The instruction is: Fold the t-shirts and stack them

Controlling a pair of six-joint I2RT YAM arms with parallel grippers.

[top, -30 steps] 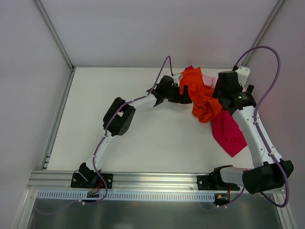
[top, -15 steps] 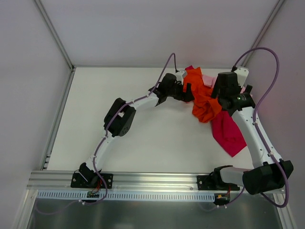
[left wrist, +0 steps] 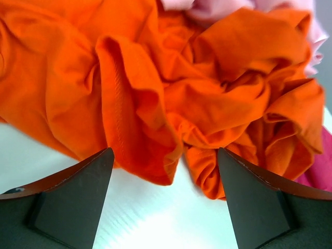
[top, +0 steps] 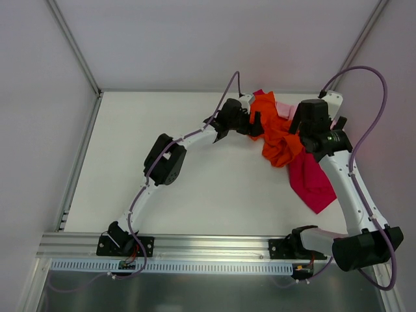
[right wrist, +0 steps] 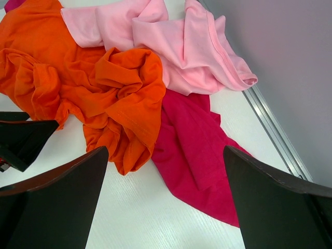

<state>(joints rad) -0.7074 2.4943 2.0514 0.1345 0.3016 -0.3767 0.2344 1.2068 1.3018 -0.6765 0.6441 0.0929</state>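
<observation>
Three crumpled t-shirts lie heaped at the table's far right. The orange shirt [top: 276,133] is on top, also in the left wrist view [left wrist: 155,88] and right wrist view [right wrist: 78,83]. The pink shirt [right wrist: 176,46] lies behind it, and the magenta-red shirt [top: 312,182] [right wrist: 202,155] spreads toward the near right. My left gripper [top: 255,123] [left wrist: 165,207] is open and empty, its jaws low over the table right at the orange shirt's left edge. My right gripper [top: 304,130] [right wrist: 166,207] is open and empty, above the orange and magenta shirts.
The white table [top: 195,188] is bounded by a metal rail [right wrist: 270,129] along its right edge and grey walls behind and at both sides. The left gripper's finger [right wrist: 23,140] shows in the right wrist view, left of the pile.
My left gripper has moved a little farther back, closing on the orange shirt's edge. My right arm has shifted slightly.
</observation>
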